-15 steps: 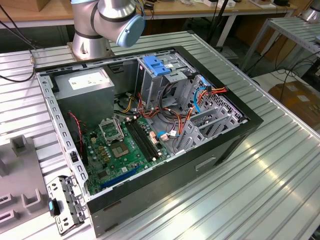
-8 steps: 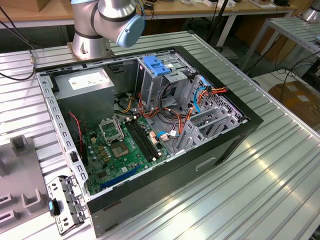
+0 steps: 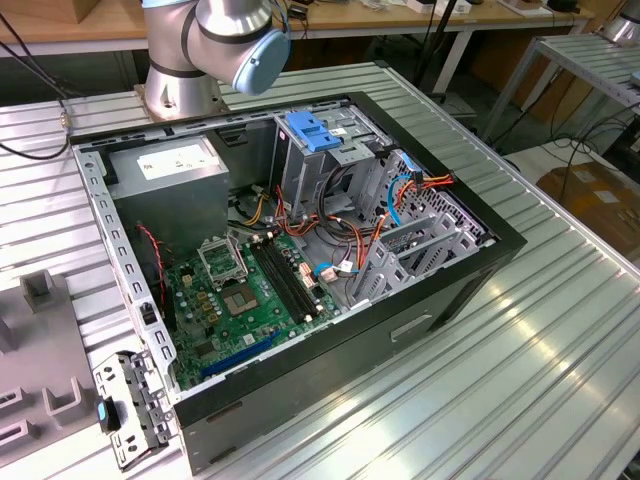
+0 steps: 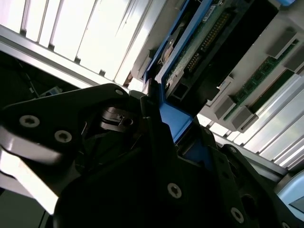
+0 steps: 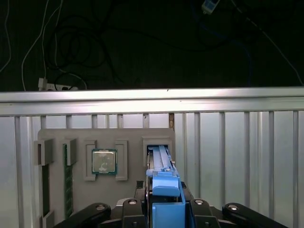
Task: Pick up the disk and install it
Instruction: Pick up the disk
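In both wrist views my gripper (image 5: 164, 194) (image 4: 159, 116) is shut on the disk. The disk (image 5: 161, 164) stands on edge, and its blue carrier rail runs from between the black fingers toward a slot in the grey fixture tray (image 5: 133, 135). In the second wrist view the disk (image 4: 204, 42) shows its green circuit board and black connector end, framed by the blue rail. I cannot tell whether its far end still rests in the slot.
The open computer case (image 3: 470, 270) lies on the ribbed metal table, with a motherboard (image 3: 240, 290), a grey power supply box (image 3: 170, 175) and a drive cage topped by a light-blue bracket (image 3: 315, 132). The arm's base (image 3: 185, 85) stands behind it. The tray holds a processor chip (image 5: 103, 160) and memory sticks (image 5: 68, 183).
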Motion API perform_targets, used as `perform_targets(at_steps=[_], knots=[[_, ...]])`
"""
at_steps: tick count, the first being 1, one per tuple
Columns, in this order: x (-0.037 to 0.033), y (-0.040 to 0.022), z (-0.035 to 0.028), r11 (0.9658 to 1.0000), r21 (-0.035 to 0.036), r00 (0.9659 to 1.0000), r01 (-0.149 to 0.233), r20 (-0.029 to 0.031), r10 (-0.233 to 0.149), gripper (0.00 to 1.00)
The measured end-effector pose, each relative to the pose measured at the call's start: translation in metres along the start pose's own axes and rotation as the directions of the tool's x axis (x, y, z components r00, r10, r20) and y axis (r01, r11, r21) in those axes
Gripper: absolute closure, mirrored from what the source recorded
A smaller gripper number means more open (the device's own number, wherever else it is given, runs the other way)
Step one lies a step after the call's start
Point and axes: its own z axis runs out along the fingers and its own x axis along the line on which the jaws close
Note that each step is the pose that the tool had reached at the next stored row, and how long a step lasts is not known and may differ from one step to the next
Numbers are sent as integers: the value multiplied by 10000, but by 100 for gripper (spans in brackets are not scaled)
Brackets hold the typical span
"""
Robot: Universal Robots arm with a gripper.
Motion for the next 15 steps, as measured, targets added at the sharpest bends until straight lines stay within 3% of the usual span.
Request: perform_targets(at_steps=[15], knots=[[0,-2,-194,10000,0,10000,0,3,0,63]])
